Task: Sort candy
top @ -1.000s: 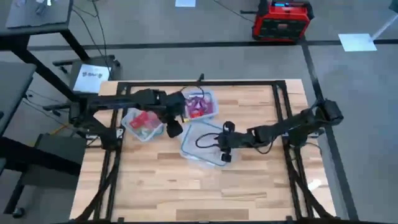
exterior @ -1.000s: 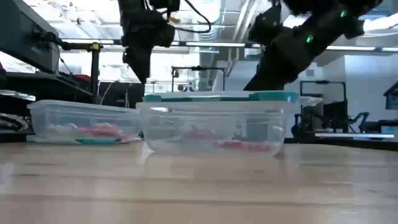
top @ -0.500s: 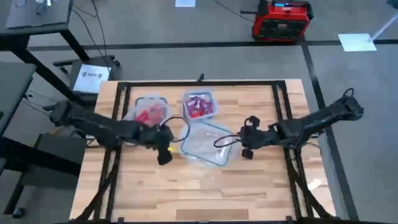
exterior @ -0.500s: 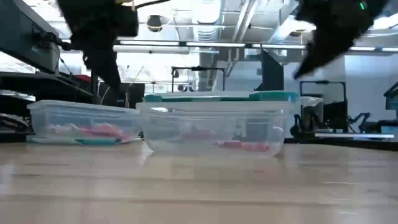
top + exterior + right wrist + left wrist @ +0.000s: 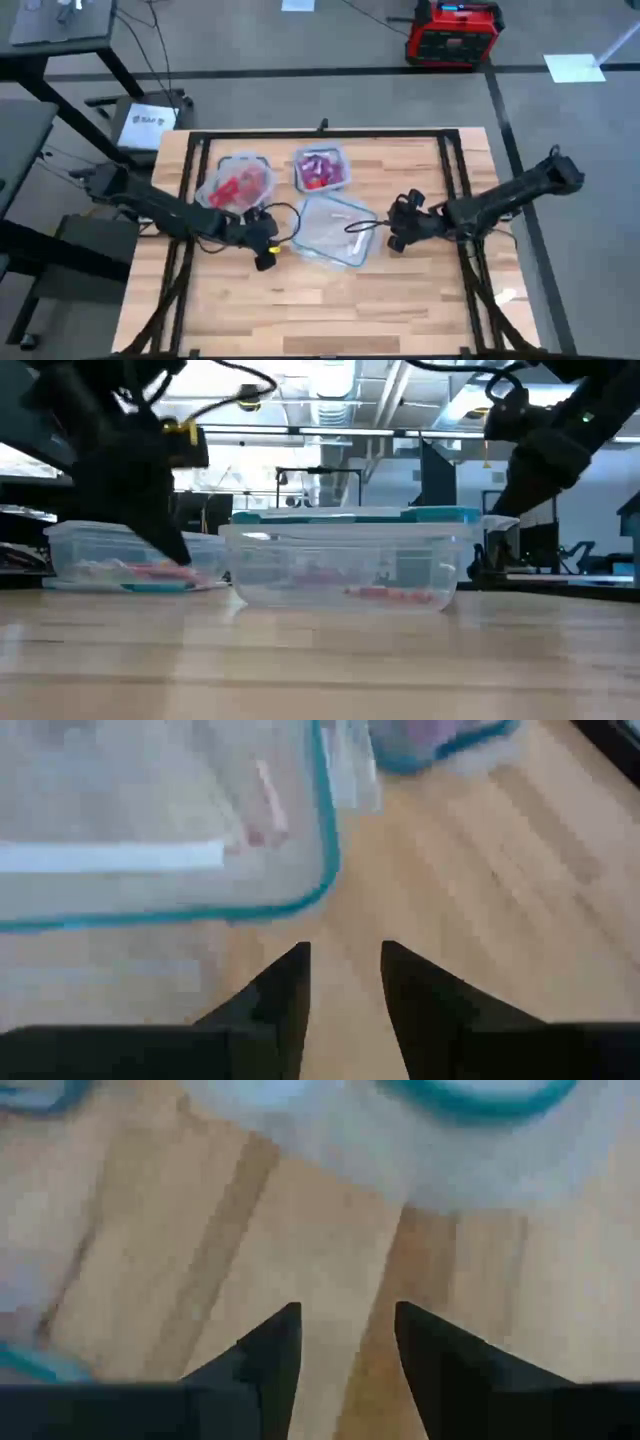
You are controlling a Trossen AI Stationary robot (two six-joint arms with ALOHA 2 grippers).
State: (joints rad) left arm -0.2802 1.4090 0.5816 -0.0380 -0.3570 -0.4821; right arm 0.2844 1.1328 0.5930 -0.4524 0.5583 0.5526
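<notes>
High view shows three clear tubs grouped near the table's [image 5: 420, 300] far-middle: one [image 5: 238, 184] holding red candy [image 5: 240, 188], one [image 5: 321, 168] just beside it holding pink and purple candy [image 5: 318, 172], and a larger tub [image 5: 328, 230] nearer the front, which looks almost empty apart from a pale strip and perhaps a last pinkish piece, seen through its lid in the right wrist view. That split by colour suggests the sorting is largely done. The left gripper [image 5: 264, 250] sits low over bare wood just beside the large tub's left corner, its fingers [image 5: 270, 1350] parted with only the tabletop between them, holding nothing. The right gripper [image 5: 398, 234] hangs just off the large tub's right side, its fingers [image 5: 285, 990] parted by a narrow gap over wood, also empty. Both arms flank the big tub, but the lid covers its opening, so neither can reach in yet for any leftover piece.
</notes>
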